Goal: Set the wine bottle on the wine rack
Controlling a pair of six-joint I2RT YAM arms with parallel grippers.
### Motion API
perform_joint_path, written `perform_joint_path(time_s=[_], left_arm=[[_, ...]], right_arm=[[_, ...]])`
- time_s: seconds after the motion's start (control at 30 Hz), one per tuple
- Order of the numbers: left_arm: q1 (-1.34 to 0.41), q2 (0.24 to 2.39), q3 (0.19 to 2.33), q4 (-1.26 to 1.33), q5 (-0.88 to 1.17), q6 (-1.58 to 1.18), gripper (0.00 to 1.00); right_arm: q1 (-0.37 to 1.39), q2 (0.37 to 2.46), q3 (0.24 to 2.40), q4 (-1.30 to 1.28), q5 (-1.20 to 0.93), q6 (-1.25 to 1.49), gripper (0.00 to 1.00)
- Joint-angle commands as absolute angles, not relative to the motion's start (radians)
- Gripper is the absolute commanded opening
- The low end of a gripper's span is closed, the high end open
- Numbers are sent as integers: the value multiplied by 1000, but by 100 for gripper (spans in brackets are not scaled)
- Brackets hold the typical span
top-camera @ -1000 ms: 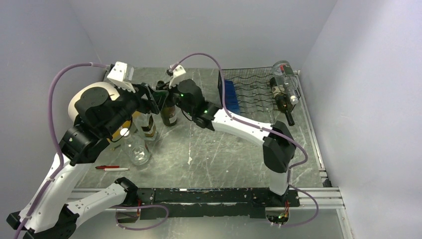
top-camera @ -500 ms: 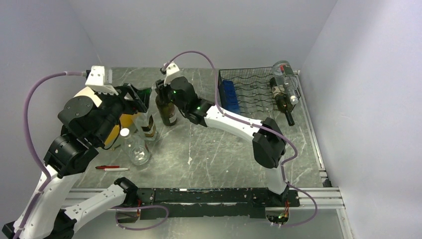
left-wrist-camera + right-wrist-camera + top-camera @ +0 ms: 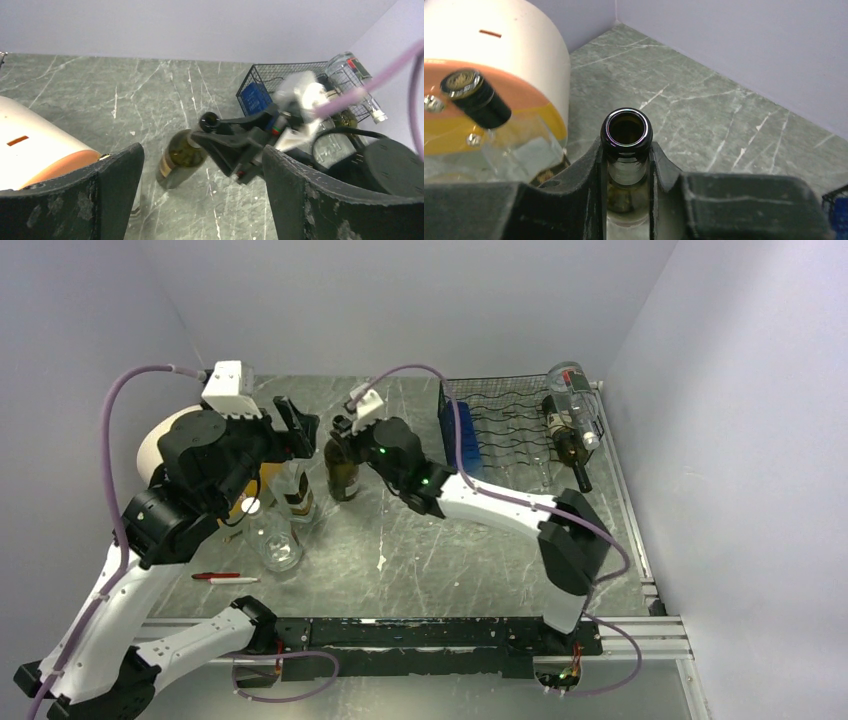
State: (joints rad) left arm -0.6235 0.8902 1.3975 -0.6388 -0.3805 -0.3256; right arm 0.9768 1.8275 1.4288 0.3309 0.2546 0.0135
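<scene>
From above, the dark green wine bottle [image 3: 341, 468] stands upright on the marble table [image 3: 450, 550], well left of the wine rack [image 3: 505, 430]. The right gripper [image 3: 345, 432] is at its neck, and the left gripper [image 3: 298, 425] hovers just beside it.

In the left wrist view, the left fingers [image 3: 112, 195] gape wide and hold nothing.

In the right wrist view, the right fingers [image 3: 586, 172] press both sides of the bottle's open neck.

The dark green wine bottle [image 3: 342, 468], uncorked, stands upright left of centre. The wine rack [image 3: 512, 426], black wire with wavy tiers, sits well apart in the far right corner.
</scene>
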Motion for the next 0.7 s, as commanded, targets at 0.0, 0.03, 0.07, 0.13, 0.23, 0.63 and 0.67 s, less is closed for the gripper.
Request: perform_joint_path(time_s=[0.0, 0.03, 0.07, 0.13, 0.23, 0.63, 0.67], left_arm=[[-625, 898, 1368, -631, -344, -345, 93], [-626, 903, 1347, -619, -337, -346, 94], [-625, 910, 1325, -607, -338, -348, 96], [-624, 945, 1289, -605, -337, -357, 98], [-608, 1003, 1239, -593, -267, -411, 99], [-455, 1132, 1029, -415, 91, -469, 95], [-451, 1141, 1015, -400, 109, -477, 94]], right_arm=[[975, 1682, 1175, 438, 268, -24, 0], [974, 1651, 1130, 452, 279, -13, 0], [974, 1621, 1094, 451, 290, -1, 0], [975, 1564, 1026, 441, 303, 29, 0], [975, 1486, 910, 452, 302, 71, 0], [980, 1281, 697, 409, 327, 157, 0], [980, 1267, 691, 400, 324, 161, 0]])
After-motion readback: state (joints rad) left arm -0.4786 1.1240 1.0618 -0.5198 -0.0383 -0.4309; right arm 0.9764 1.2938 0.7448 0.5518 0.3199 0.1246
